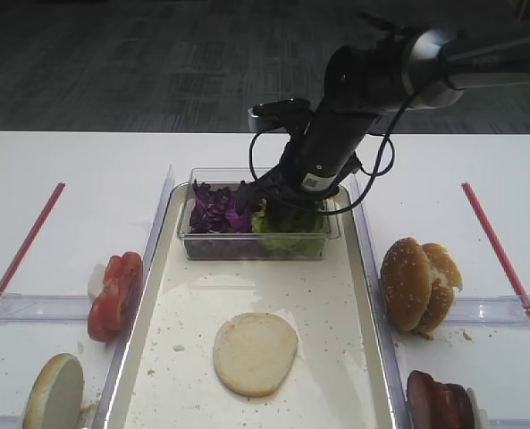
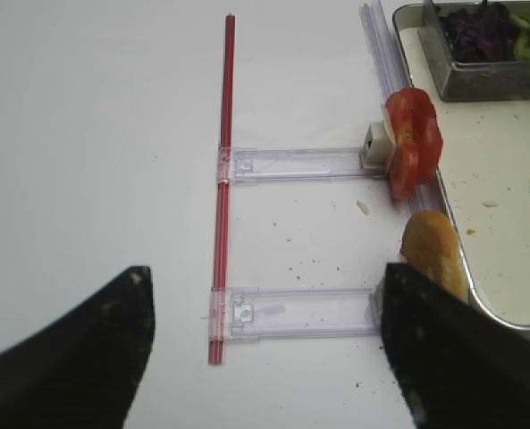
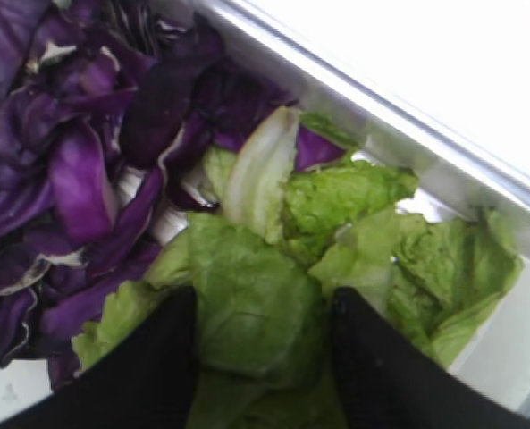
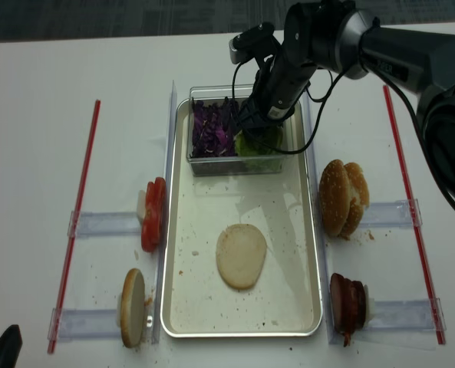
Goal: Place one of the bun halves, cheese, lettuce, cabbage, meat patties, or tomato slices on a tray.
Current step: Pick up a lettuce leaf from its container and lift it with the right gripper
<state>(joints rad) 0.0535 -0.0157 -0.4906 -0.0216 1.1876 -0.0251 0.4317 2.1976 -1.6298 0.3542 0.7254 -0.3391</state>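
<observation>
My right gripper (image 1: 278,201) reaches down into a clear tub (image 1: 247,248) at the far end of the tray (image 1: 323,304). Its black fingers (image 3: 166,357) stand apart on either side of a light green lettuce leaf (image 3: 256,304) and touch it at both sides. Purple cabbage (image 3: 68,170) fills the tub's left half. One bun half (image 1: 255,353) lies cut face up on the tray floor. My left gripper (image 2: 266,273) hangs open above the bare table left of the tray, with nothing between its fingers.
Tomato slices (image 1: 114,295) and a bun half on edge (image 1: 54,393) stand in clear holders left of the tray. Seeded buns (image 1: 416,284) and dark patties (image 1: 439,400) stand on the right. Red strips (image 1: 32,237) run along both sides of the table.
</observation>
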